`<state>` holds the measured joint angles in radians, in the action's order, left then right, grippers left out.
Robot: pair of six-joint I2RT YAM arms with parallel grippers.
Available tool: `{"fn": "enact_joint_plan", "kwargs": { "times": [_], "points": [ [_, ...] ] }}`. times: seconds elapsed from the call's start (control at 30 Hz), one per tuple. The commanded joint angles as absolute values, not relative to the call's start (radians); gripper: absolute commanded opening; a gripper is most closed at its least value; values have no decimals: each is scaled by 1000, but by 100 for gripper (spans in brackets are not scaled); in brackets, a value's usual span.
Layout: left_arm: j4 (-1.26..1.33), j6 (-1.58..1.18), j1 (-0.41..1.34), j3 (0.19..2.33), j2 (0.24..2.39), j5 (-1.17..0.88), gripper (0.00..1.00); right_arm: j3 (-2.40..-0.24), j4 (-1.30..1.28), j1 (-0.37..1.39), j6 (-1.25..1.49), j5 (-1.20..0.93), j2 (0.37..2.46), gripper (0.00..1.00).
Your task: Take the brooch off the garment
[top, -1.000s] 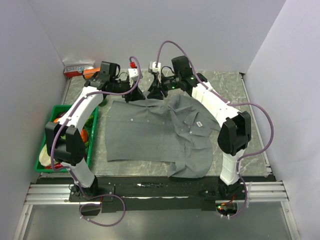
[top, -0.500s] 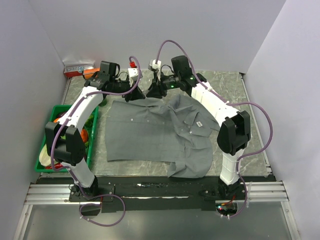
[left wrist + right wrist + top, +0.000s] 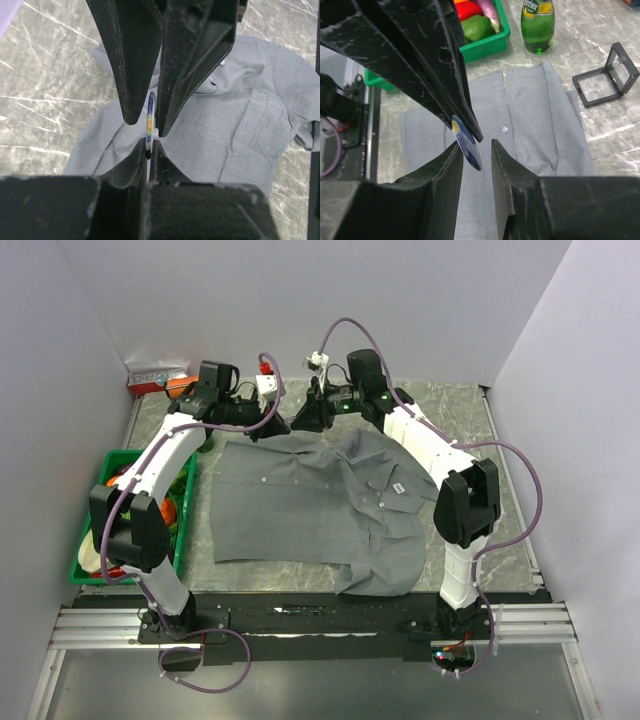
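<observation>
The left hand is pinched shut on the brooch, nipping its rim right at the fingertips. From the left wrist view the little disc shows edge-on; from the right wrist view you can see its blue face with a yellowish patch. It hangs in the air, clear of the cloth. The right hand meets it nose to nose, with its fingers a little apart and one on each side of the disc. I can't tell whether either right finger touches it. Both hands are up over the far edge of the grey shirt. The shirt lies spread on the marbled worktop. A green crate of vegetables sits off its left side, and a green bottle stands nearby.
</observation>
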<state>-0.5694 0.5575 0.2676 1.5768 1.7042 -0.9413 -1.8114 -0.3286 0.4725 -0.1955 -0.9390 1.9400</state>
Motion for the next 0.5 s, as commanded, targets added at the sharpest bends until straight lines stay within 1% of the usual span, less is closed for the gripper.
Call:
{"fn": "enact_joint_plan", "kwargs": {
  "times": [0.0,0.17,0.23,0.27,0.37,0.47],
  "points": [
    [-581,569,278,1597,1646,-980,1,-1807,-184,426,-100,-936,1950,35],
    [-581,569,276,1598,1646,-970,1,-1787,-181,413,-91,-937,1942,35],
    [-578,568,278,1594,1646,-959,1,-1773,-169,407,-86,-957,1930,37],
    [-577,568,278,1591,1646,-944,1,-1769,-163,403,-92,-1007,1924,42],
    [-557,551,278,1580,1649,-919,1,-1776,-189,403,-147,-1075,1899,51],
    [-534,538,278,1572,1647,-897,1,-1792,-253,405,-219,-1101,1867,56]
  ]
}}
